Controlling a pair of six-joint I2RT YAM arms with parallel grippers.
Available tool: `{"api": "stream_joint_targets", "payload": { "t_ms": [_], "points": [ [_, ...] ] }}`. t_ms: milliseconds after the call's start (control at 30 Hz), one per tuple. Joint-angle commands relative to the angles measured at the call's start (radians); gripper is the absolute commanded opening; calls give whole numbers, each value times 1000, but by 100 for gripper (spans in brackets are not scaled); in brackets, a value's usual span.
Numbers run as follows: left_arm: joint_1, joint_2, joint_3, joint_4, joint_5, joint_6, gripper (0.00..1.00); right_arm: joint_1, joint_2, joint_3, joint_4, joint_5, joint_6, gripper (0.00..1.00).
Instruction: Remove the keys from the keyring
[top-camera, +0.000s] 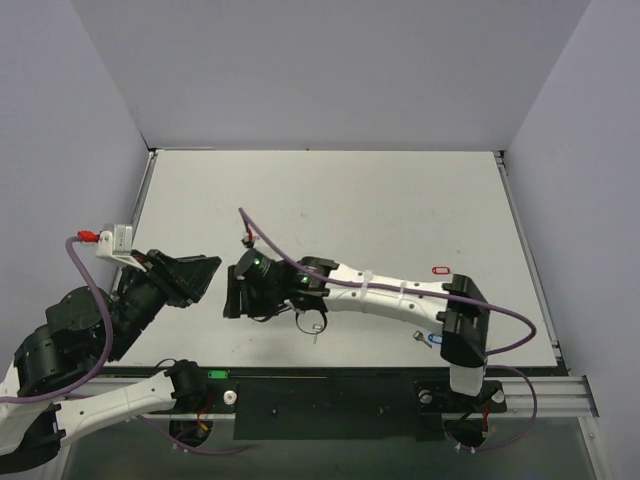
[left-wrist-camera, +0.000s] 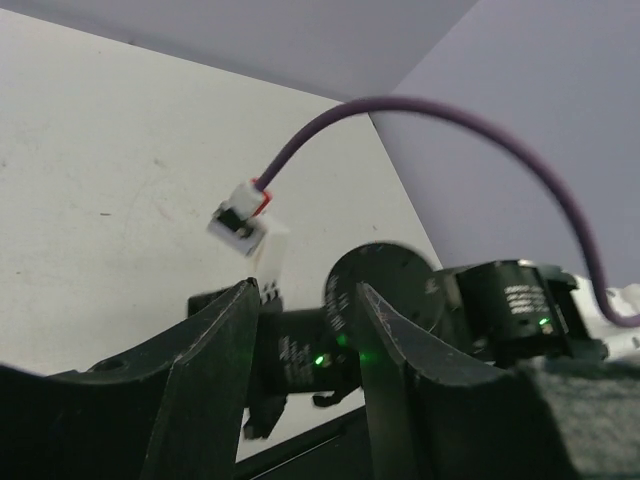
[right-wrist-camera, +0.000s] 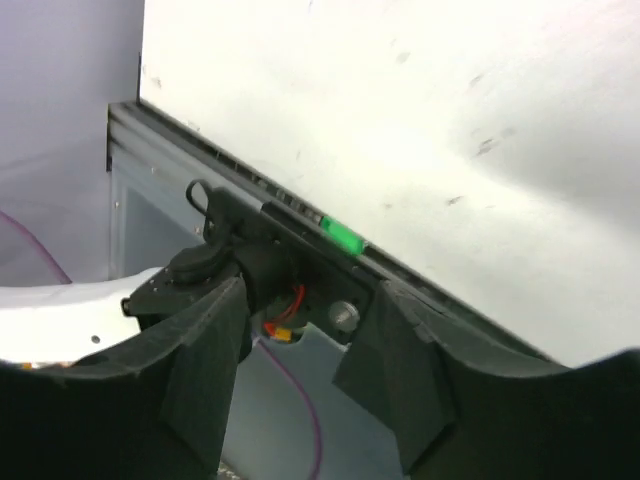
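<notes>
A thin black cable loop hangs from my right arm over the white table (top-camera: 330, 200), with a tiny metal piece at its near side. A small bright green marker sits on the black front rail; it also shows in the right wrist view (right-wrist-camera: 343, 236). A small bare silver key (top-camera: 420, 335) lies near the right arm's base. My left gripper (top-camera: 212, 268) (left-wrist-camera: 305, 300) is open and empty, facing my right gripper. My right gripper (top-camera: 232, 292) (right-wrist-camera: 310, 300) is open and empty, left of the cable loop, above the table's front edge.
A red tag (top-camera: 440, 269) lies right of centre and a blue tag (top-camera: 435, 339) lies beside the silver key. A purple cable (top-camera: 265, 240) arches over the right wrist. The front rail (top-camera: 330, 385) and grey walls bound the table.
</notes>
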Motion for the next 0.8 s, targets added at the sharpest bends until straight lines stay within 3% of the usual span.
{"api": "stream_joint_targets", "payload": {
  "t_ms": [0, 133, 367, 567, 767],
  "points": [
    [0, 21, 39, 38, 22, 10, 53, -66, -139, -124, -80, 164, -157, 56],
    [0, 33, 39, 37, 24, 13, 52, -106, -319, -292, -88, 287, -251, 70],
    [0, 38, -9, 81, 25, 13, 52, -115, -624, -448, -111, 554, -344, 98],
    [0, 61, -35, 103, 31, 18, 52, -116, -808, -560, -99, 803, -366, 100],
    [0, 78, -70, 133, 34, 20, 52, -117, -943, -603, -137, 917, -442, 100]
  ]
}}
